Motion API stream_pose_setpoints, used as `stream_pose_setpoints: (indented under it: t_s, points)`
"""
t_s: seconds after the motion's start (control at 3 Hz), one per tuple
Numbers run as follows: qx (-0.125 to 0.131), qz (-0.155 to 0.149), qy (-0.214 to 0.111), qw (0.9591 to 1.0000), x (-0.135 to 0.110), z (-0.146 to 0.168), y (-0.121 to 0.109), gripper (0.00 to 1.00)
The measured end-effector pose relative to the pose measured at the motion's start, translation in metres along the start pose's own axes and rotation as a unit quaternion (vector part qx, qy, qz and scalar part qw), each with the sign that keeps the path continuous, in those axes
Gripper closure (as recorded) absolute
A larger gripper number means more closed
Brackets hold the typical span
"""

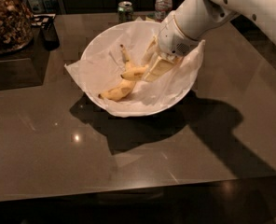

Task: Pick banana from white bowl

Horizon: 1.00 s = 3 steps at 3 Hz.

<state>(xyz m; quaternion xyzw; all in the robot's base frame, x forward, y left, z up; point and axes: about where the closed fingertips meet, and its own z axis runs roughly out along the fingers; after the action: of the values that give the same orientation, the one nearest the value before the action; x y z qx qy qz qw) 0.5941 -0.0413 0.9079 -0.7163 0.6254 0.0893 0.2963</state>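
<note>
Gripper (148, 70) sits low in white bowl (88, 55), right side, off the surface (54, 157). Banana (120, 90) lies on paper (171, 90) just left of it, stem toward back. 2nd banana (134, 72) reaches gripper; fingers are clenched.

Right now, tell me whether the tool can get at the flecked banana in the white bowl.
Probably yes: the tool is down inside the white bowl, close to the banana, which lies uncovered; a shorter banana is held in the tool.
</note>
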Motion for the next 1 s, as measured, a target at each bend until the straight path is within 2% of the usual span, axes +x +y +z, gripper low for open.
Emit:
stream_pose_setpoints:
  t_s: [0.33, 0.67, 1.0]
  points:
    - [-0.006, 0.009, -0.056, 0.9984, -0.011, -0.025, 0.011, 1.00]
    - [-0.006, 0.027, -0.102, 0.9944, -0.031, -0.066, 0.032, 1.00]
    - [0.005, 0.043, -0.085, 0.9955, -0.044, -0.106, 0.054, 1.00]
